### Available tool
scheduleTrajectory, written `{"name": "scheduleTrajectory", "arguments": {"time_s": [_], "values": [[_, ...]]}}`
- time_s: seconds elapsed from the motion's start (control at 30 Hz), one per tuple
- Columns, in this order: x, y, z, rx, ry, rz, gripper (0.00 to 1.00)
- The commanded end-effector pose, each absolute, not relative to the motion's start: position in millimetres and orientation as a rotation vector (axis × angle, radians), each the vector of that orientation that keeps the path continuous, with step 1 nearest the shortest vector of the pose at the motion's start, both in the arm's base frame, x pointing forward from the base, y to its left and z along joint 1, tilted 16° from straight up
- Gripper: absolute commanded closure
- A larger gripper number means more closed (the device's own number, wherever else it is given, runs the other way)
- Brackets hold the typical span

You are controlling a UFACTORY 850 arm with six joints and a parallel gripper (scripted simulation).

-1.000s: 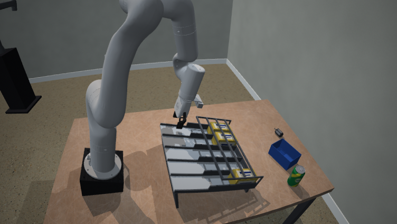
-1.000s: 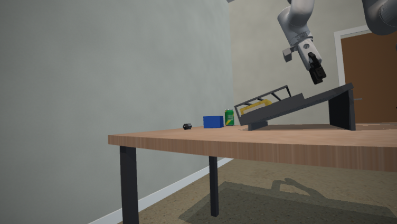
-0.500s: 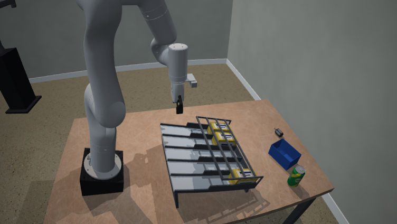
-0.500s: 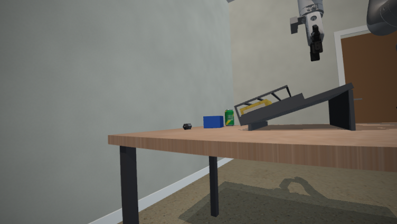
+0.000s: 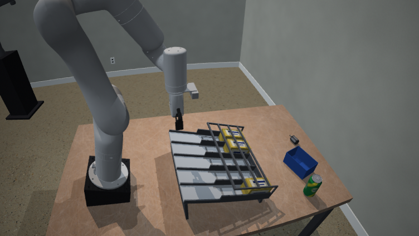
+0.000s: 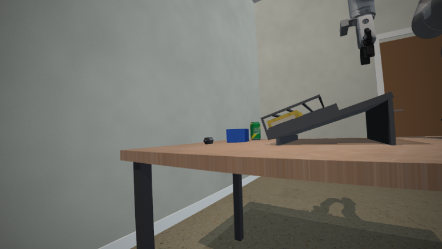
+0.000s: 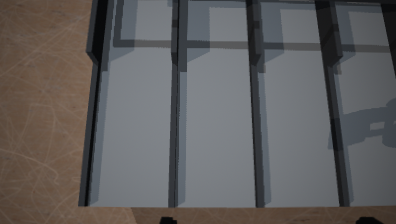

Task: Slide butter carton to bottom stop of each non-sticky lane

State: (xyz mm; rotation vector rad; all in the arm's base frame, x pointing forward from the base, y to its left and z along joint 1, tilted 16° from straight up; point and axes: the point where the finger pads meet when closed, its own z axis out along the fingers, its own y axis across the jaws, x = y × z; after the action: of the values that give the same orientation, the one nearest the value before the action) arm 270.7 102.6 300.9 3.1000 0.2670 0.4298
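Note:
A dark sloped shelf (image 5: pixel 217 163) with five grey lanes stands on the table. Three yellow butter cartons lie at the low end under the grid frame: one (image 5: pixel 229 133) in the farthest lane, one (image 5: pixel 236 144) in the lane beside it, and one (image 5: pixel 254 184) in the nearest lane. The two lanes between them are empty. My gripper (image 5: pixel 179 121) is open and empty, hanging above the shelf's high end at the far corner; it also shows in the exterior view (image 6: pixel 365 46). The wrist view looks down on the upper lanes (image 7: pixel 215 125), with no carton in it.
A blue bin (image 5: pixel 300 161), a green can (image 5: pixel 312 185) and a small black object (image 5: pixel 293 139) sit on the table to the right of the shelf. The arm's base (image 5: pixel 107 178) stands at the left. A wall is close behind the table's right edge.

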Motion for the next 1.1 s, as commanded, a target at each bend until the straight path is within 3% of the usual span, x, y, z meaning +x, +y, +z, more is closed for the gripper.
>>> {"name": "scheduleTrajectory", "arguments": {"time_s": [0.0, 1.07], "values": [[260, 73, 318, 3.131, 0.287, 0.422, 0.00], [264, 85, 309, 3.105, 0.270, 0.434, 0.00]]}}
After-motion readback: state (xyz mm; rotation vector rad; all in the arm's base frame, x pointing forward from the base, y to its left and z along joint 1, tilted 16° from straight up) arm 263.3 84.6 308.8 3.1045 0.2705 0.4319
